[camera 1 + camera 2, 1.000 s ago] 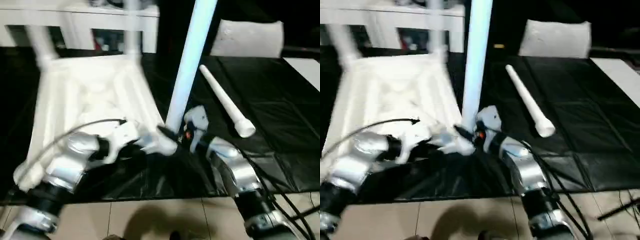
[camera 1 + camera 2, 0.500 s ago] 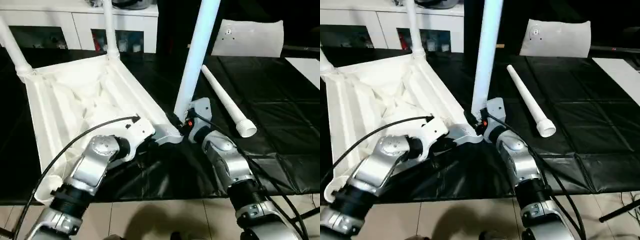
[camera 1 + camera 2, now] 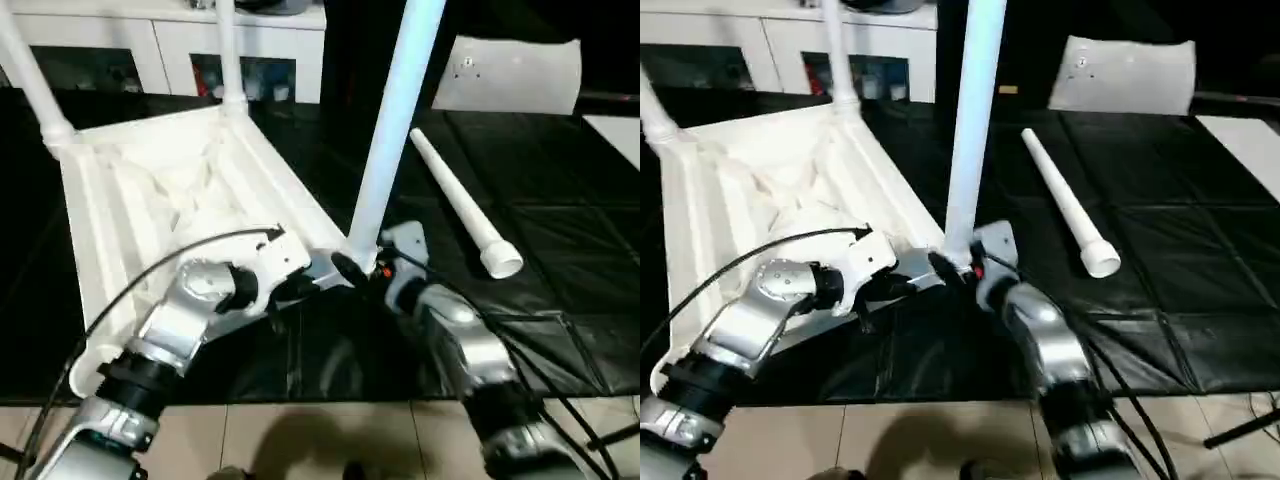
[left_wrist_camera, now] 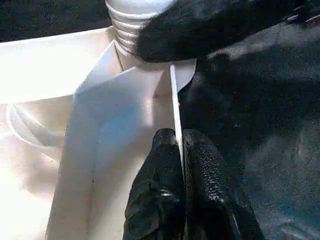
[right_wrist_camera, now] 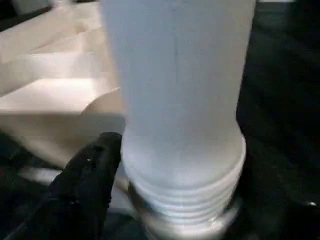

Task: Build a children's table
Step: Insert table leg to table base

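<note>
The white tabletop (image 3: 160,190) lies ribbed side up on the black mat. Two white legs (image 3: 30,75) (image 3: 228,60) stand in its far corner sockets. A third leg (image 3: 390,120) stands upright at the near right corner. Its threaded end (image 5: 180,200) sits just over the socket. My right gripper (image 3: 355,268) is opening at that leg's base, with one black finger (image 5: 85,185) against the thread. My left gripper (image 4: 179,145) is shut on the tabletop's thin rim (image 4: 174,95), right beside that corner. A fourth leg (image 3: 460,205) lies loose on the mat to the right.
A white cabinet with glass doors (image 3: 160,40) stands behind the tabletop. A flat white board (image 3: 510,75) leans at the back right. The black mat (image 3: 560,200) ends at a tiled floor (image 3: 300,440) close to me. Cables run along both forearms.
The whole picture has shifted and steadied, so the camera moved. My left gripper keeps its hold, my right gripper is opening, and the upright leg stays at the near right corner.
</note>
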Controlling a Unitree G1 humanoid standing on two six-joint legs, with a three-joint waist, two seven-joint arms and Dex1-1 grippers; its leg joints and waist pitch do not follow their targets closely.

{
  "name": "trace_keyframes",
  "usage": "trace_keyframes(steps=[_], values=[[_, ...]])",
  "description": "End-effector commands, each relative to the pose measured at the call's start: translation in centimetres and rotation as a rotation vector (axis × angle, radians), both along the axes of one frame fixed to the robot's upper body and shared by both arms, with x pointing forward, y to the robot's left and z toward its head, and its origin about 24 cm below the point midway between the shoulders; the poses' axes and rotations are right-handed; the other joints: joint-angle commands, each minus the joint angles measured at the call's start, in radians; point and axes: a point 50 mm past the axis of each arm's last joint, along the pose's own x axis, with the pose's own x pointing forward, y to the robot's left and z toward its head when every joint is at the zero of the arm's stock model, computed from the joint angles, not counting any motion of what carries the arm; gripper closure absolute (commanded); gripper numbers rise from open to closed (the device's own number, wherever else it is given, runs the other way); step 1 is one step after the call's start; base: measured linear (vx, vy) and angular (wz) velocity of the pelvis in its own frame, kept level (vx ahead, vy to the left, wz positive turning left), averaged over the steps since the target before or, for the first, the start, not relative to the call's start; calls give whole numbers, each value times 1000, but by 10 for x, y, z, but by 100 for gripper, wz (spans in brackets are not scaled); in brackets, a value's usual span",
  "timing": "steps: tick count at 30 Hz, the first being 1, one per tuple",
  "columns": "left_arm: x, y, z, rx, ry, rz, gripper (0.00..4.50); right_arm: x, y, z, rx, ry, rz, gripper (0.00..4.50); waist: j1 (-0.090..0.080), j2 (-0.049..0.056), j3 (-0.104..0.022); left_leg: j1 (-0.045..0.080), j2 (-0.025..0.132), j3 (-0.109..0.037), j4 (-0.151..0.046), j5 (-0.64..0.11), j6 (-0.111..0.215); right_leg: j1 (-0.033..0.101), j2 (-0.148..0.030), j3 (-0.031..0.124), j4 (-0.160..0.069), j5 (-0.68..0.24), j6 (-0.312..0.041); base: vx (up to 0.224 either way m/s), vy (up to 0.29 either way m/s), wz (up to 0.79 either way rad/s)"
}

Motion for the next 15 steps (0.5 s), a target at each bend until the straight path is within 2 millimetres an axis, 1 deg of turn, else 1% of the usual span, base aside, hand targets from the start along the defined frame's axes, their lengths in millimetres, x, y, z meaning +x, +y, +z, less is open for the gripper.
trace_keyframes(steps=[1, 2, 3, 4, 5, 6, 7, 9, 10, 11, 12, 15], values=[[0, 4, -4, 35, 13, -50, 450, -8, 1, -1, 8, 24, 82, 47, 3, 12, -54, 12, 49, -16, -81, -385, 24, 29, -75, 49, -86, -401, -149, 0, 0, 0], [-1, 4, -3, 34, 14, -60, 450, -9, -1, 0, 8, 24, 91, 34, 6, 14, -57, 9, 48, -14, -80, -351, 28, 34, -75, 49, -83, -360, -157, 0, 0, 0], [-2, 6, -3, 35, 23, -107, 450, -14, -9, 3, 6, -6, 133, 20, 5, 18, -60, 9, 49, -14, -79, -323, 28, 36, -74, 49, -75, -316, -177, 0, 0, 0], [-2, 6, -3, 35, 27, -122, 450, -16, -12, 3, 1, -11, 142, 13, 7, 16, -59, 9, 48, -12, -78, -314, 33, 37, -72, 47, -79, -308, -177, 0, 0, 0], [-2, 7, -3, 36, 29, -145, 450, -17, -17, 4, -10, -16, 152, 8, 12, 18, -63, 15, 49, -8, -73, -296, 40, 36, -71, 49, -74, -264, -192, 0, 0, 0], [-2, 8, -3, 41, 32, -162, 450, -19, -22, 5, -19, -21, 162, 4, 13, 18, -65, 9, 48, -7, -72, -264, 51, 44, -71, 48, -68, -215, -207, 0, 0, 0], [-2, 9, -3, 48, 34, -183, 450, -20, -26, 6, -25, -24, 168, 4, 14, 17, -68, 8, 48, -7, -70, -243, 54, 47, -72, 47, -64, -188, -215, 0, 0, 0], [-1, 11, -4, 61, 39, -212, 450, -21, -32, 9, -37, -31, 187, 4, 19, 22, -70, 7, 48, -6, -66, -182, 67, 52, -71, 45, -53, -99, -242, 0, 0, 0], [-1, 12, -4, 67, 44, -226, 450, -23, -35, 10, -45, -36, 202, 4, 21, 21, -70, 7, 47, -5, -65, -178, 73, 53, -69, 43, -55, -92, -245, 0, 0, 0], [-1, 12, -4, 75, 45, -242, 450, -23, -37, 12, -49, -41, 215, 4, 25, 19, -70, 9, 49, -4, -64, -173, 75, 54, -71, 44, -51, -80, -250, 0, 0, 0], [-3, 14, -5, 84, 57, -289, 450, -24, -41, 17, -60, -51, 248, 4, 26, 18, -69, 8, 48, -5, -65, -174, 78, 57, -71, 42, -52, -95, -249, 0, 0, 0], [-4, 15, -5, 95, 65, -337, 450, -26, -44, 22, -75, -60, 296, 4, 28, 21, -66, 13, 52, -6, -68, -208, 65, 54, -72, 42, -57, -160, -241, 0, 0, 0]])
